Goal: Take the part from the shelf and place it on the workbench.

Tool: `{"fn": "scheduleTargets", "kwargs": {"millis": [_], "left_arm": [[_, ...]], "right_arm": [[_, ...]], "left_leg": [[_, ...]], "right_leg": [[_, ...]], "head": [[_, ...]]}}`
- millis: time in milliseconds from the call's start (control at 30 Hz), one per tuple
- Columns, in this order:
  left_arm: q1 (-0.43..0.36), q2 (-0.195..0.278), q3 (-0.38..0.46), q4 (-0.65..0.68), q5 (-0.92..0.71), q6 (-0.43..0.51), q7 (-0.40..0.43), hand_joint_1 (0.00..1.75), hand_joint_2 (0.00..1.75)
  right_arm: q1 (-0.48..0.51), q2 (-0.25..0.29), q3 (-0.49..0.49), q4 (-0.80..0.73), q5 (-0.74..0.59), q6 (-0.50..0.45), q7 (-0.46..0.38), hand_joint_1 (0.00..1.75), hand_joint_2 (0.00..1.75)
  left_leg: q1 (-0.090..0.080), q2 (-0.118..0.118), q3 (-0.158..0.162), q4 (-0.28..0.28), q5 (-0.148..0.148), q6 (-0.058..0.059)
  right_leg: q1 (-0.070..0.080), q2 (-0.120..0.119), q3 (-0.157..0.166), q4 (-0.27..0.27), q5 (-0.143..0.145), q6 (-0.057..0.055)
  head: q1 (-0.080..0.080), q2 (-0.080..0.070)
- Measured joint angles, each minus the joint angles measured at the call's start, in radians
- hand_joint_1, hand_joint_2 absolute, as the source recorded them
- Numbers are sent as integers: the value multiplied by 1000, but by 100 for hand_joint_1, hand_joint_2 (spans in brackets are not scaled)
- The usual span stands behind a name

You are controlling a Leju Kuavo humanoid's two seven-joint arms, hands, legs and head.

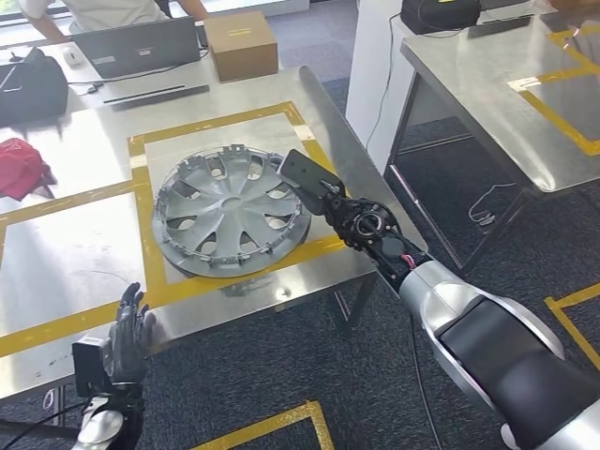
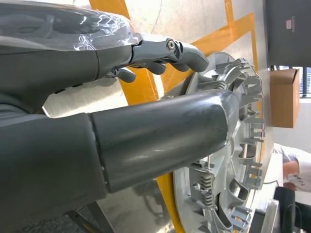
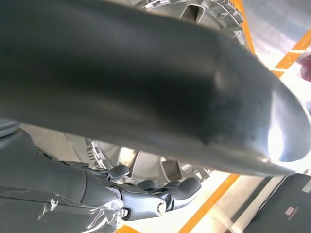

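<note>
Two robot hands are showing over the steel tabletop (image 1: 84, 178). One grey hubcap (image 1: 226, 211) is lying flat on it, inner side up with its clips standing, inside a square of yellow tape (image 1: 145, 234).

The right robot hand (image 1: 333, 202) is reaching in from the right and hanging at the hubcap's right rim. In the right wrist view its thumb and fingers (image 3: 176, 191) are lying apart with the hubcap (image 3: 146, 167) beyond them and nothing between them; whether any finger is touching the rim, I cannot tell.

The left robot hand (image 1: 131, 328) is hovering at the tabletop's near edge, well apart from the hubcap, fingers pointing up. In the left wrist view its fingers (image 2: 172, 51) are lying loosely extended and apart from the thumb, gripping nothing, with the hubcap (image 2: 234, 145) beyond them.

At the far side, a laptop (image 1: 138, 47) is sitting open beside a cardboard box (image 1: 240, 42), a black bag (image 1: 32, 89) and a red cloth (image 1: 22, 169) are lying at the left, and a person (image 1: 106, 11) is standing behind the laptop. Another steel table (image 1: 509, 103) is standing to the right.
</note>
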Motion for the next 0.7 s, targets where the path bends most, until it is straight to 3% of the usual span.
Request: {"fn": "scheduleTargets", "kwargs": {"millis": [500,567,700], "left_arm": [[0,-1,0,-3,-15,-4,-2,0,0],[-3,-7,2,-35,-75,-8,16,0,0],[-43,-27,11,-159,-181,5,117,0,0]], "right_arm": [[4,-1,-1,-8,-18,6,6,0,0],[40,-6,-12,-56,-95,11,59,0,0],[202,-36,-36,-290,-250,-34,244,0,0]], "left_leg": [[1,0,0,0,0,0],[3,0,1,1,0,0],[2,-5,1,1,-1,-1]], "right_leg": [[0,0,-1,0,0,0],[0,-1,-1,-1,0,0],[0,-5,3,-1,-2,0]], "head": [[-10,0],[-15,0],[-12,0]]}}
